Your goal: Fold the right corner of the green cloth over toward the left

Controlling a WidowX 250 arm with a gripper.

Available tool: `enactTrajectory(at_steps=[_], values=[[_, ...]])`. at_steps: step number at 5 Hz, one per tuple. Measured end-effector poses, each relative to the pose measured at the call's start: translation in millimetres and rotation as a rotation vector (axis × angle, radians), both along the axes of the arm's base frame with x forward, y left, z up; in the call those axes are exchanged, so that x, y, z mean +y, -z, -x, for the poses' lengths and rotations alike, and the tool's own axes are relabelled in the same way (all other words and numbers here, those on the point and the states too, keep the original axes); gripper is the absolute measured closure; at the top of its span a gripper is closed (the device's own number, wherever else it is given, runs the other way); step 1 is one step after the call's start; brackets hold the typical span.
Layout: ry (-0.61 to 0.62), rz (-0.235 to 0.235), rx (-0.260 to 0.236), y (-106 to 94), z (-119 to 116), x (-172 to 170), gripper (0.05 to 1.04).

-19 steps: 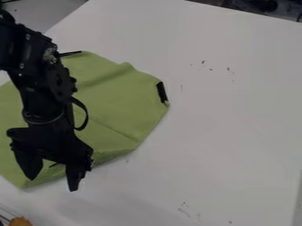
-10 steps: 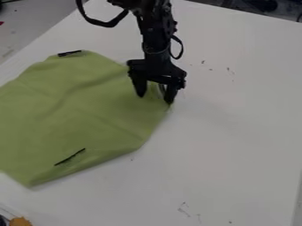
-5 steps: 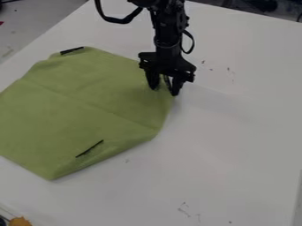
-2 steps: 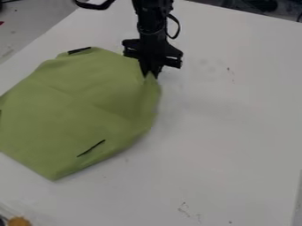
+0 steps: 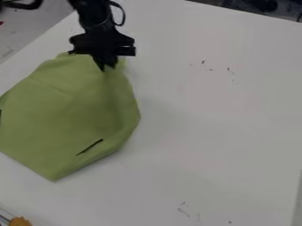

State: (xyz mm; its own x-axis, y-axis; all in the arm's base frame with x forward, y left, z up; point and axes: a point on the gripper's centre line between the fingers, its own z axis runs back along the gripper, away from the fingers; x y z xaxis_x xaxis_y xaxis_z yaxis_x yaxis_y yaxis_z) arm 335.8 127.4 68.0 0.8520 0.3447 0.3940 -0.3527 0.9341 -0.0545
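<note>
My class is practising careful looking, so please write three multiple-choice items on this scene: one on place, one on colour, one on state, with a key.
1. Where in the picture is the orange thing?
A. Upper right corner
B. Lower left corner
C. Middle

2. What colour is the cloth?
A. Green
B. Red
C. Blue

3. What is the state of the gripper?
A. Wide open above bare table
B. Resting empty beside the cloth
C. Closed on the cloth

Key:
1. B: it shows at the bottom edge, far left.
2. A: its broad surface is plainly green.
3. C: its fingertips meet at the cloth's upper part, where the fabric gathers into folds.
</note>
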Motion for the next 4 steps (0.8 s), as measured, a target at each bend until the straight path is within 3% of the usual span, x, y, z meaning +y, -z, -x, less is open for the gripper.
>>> enactTrajectory(at_steps=[1, 2, 3, 4], values=[[-0.101, 0.091, -0.026, 19.4, 34, 25, 1.017], [-0.173, 0.142, -0.048, 34.5, 62, 41, 1.001], [-0.176, 0.141, -0.024, 42.9, 77, 44, 0.831], [-0.191, 0.061, 0.022, 30.4, 91, 46, 0.559]])
